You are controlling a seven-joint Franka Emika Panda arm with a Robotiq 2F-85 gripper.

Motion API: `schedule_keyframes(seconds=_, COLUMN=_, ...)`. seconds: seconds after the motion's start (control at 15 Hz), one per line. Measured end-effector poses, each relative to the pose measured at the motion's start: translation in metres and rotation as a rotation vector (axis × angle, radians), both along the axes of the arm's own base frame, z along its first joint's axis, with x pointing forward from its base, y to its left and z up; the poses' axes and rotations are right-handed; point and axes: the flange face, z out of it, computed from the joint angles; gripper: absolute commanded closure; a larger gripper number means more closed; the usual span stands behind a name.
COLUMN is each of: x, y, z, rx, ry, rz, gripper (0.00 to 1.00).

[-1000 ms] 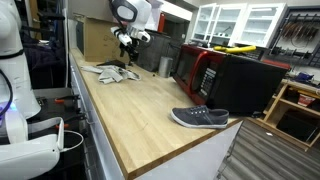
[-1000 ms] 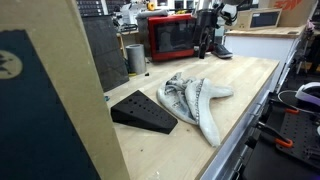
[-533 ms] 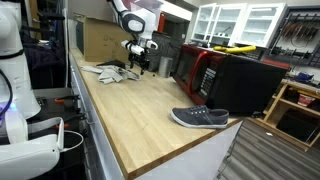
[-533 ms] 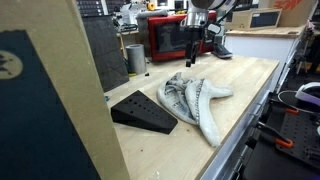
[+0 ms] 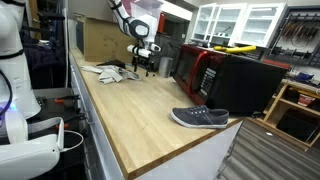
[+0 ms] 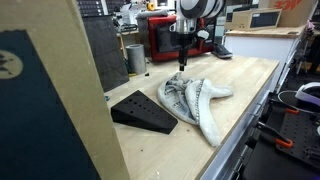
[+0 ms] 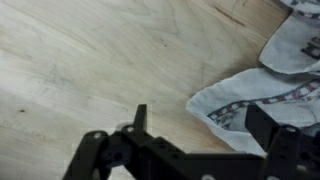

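In the wrist view the gripper (image 7: pixel 203 120) is blurred and its body runs off the bottom edge, while the patterned cloth (image 7: pixel 240 95) is cut by the right and top edges and partly covered by one finger (image 7: pixel 275 135). In the second exterior view the jaws are too small to read. In that view the grey shoe (image 5: pixel 200 118) is too small to show detail, and the red microwave (image 6: pixel 165 38) stands partly behind the arm (image 6: pixel 188 12)
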Motion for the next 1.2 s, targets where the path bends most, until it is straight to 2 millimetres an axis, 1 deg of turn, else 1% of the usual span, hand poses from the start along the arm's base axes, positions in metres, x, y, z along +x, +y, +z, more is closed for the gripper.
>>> schedule_keyframes(seconds=0.07, x=0.003, y=0.004, z=-0.004, rx=0.001, ry=0.004, rz=0.015, gripper=0.25)
schedule_keyframes(seconds=0.13, x=0.005, y=0.007, z=-0.009, rx=0.003, ry=0.009, rz=0.03, gripper=0.28)
schedule_keyframes(seconds=0.2, x=0.007, y=0.009, z=-0.015, rx=0.003, ry=0.015, rz=0.043, gripper=0.34)
schedule_keyframes(seconds=0.27, x=0.009, y=0.011, z=-0.02, rx=0.002, ry=0.021, rz=0.051, gripper=0.44)
schedule_keyframes(seconds=0.53, x=0.015, y=0.013, z=-0.039, rx=-0.009, ry=0.042, rz=0.074, gripper=0.73)
schedule_keyframes(seconds=0.6, x=0.017, y=0.012, z=-0.038, rx=-0.011, ry=0.039, rz=0.078, gripper=0.81)
schedule_keyframes(seconds=0.73, x=0.019, y=0.01, z=-0.036, rx=-0.007, ry=0.036, rz=0.092, gripper=0.95)
schedule_keyframes(seconds=0.8, x=0.019, y=0.01, z=-0.036, rx=-0.006, ry=0.035, rz=0.103, gripper=1.0)
schedule_keyframes(seconds=1.07, x=0.018, y=0.018, z=-0.035, rx=0.006, ry=0.039, rz=0.134, gripper=0.99)
schedule_keyframes(seconds=1.2, x=0.017, y=0.018, z=-0.029, rx=0.009, ry=0.04, rz=0.133, gripper=0.99)
